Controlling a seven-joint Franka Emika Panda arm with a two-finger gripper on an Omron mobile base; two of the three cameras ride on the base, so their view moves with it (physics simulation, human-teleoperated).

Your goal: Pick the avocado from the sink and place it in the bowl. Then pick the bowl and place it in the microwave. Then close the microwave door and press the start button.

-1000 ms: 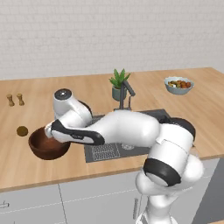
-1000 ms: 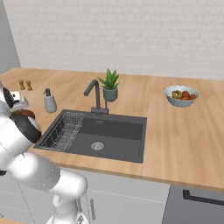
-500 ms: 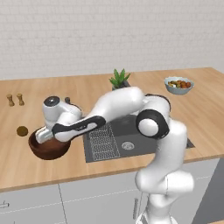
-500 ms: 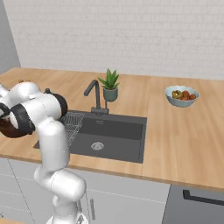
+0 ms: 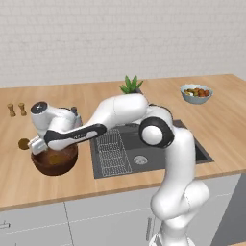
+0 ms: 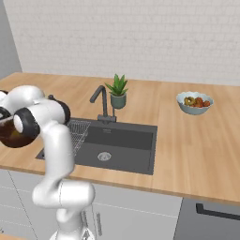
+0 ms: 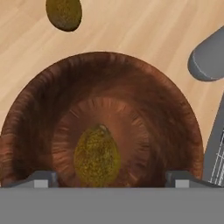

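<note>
On the counter left of the sink [image 5: 144, 151], seen from the left base view, the wooden bowl [image 5: 54, 161] rests near the front edge, with the avocado [image 5: 56, 158] showing as a golden patch inside it. The arm reaches far left across the basin, and the gripper [image 5: 38, 144] sits at the bowl's far-left rim. A darker round lump [image 5: 23, 143] lies on the wood just left of the bowl, and two small shakers [image 5: 15, 109] stand farther back. A potted plant [image 5: 130, 85] stands behind the sink, and a pale blue fruit bowl [image 5: 196, 93] sits far right.

From the right base view, the bowl [image 6: 13, 134] shows at the left edge, partly behind the arm's white links. The faucet [image 6: 101, 101] and plant [image 6: 117, 92] stand at the far side of the sink [image 6: 117, 145], the fruit bowl [image 6: 194, 102] well to the right.

Looking down in the hand view, the avocado [image 7: 96, 156] lies on the bowl's floor [image 7: 131, 109], between the two fingertips [image 7: 41, 178], which stand wide apart and grasp nothing. The olive lump [image 7: 64, 13] lies on the wood beyond the rim
</note>
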